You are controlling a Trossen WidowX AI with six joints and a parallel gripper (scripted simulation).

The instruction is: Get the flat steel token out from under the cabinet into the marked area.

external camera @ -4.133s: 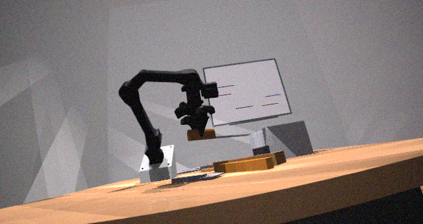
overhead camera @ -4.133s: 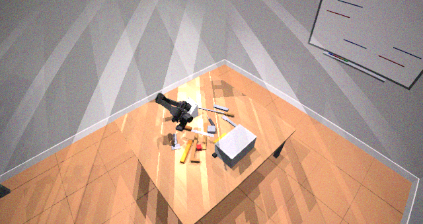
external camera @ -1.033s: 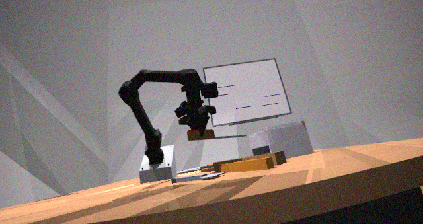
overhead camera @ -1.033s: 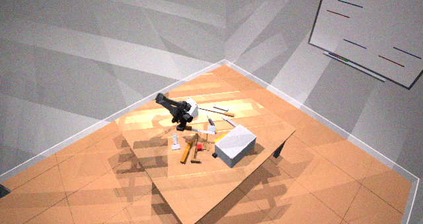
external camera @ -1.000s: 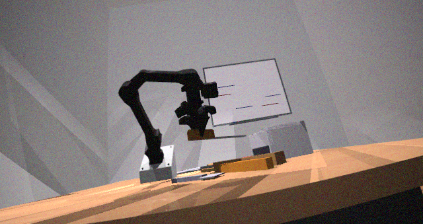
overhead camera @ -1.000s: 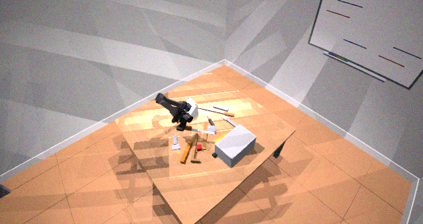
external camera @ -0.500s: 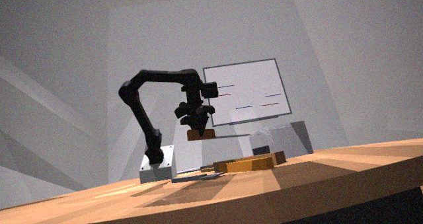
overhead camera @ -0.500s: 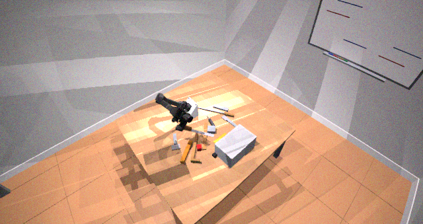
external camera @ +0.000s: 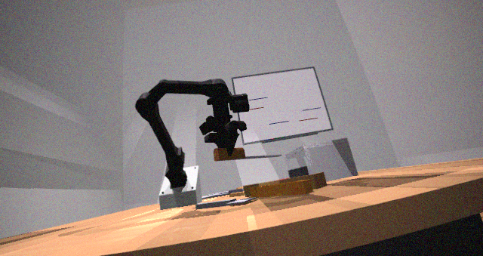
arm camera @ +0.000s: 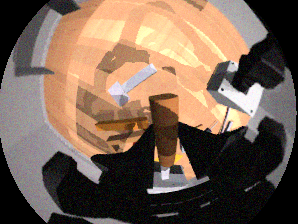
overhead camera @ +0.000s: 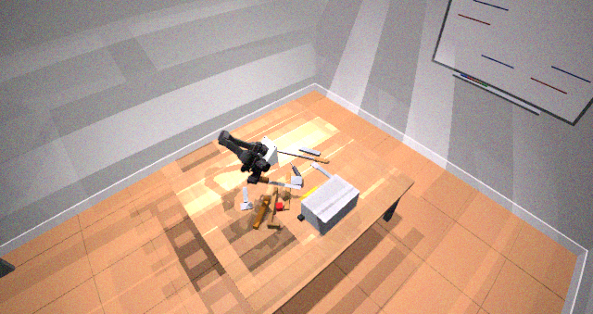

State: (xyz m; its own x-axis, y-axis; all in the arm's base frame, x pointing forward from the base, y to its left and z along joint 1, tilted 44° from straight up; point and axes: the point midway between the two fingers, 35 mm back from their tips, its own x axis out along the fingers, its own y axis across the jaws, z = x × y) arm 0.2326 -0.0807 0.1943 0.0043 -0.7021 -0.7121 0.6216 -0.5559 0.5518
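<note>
My gripper is shut on the wooden handle of a thin-bladed tool and holds it well above the table. Its flat grey blade points level toward the grey cabinet, which stands on the table's right part. The steel token is not visible in any view. A short yellow mark lies on the table by the cabinet's near side; I cannot make out the outline of the marked area.
Several loose tools lie between the arm and the cabinet: wooden sticks, a red block, a grey L-shaped tool, grey scrapers and a thin rod. The robot base stands behind.
</note>
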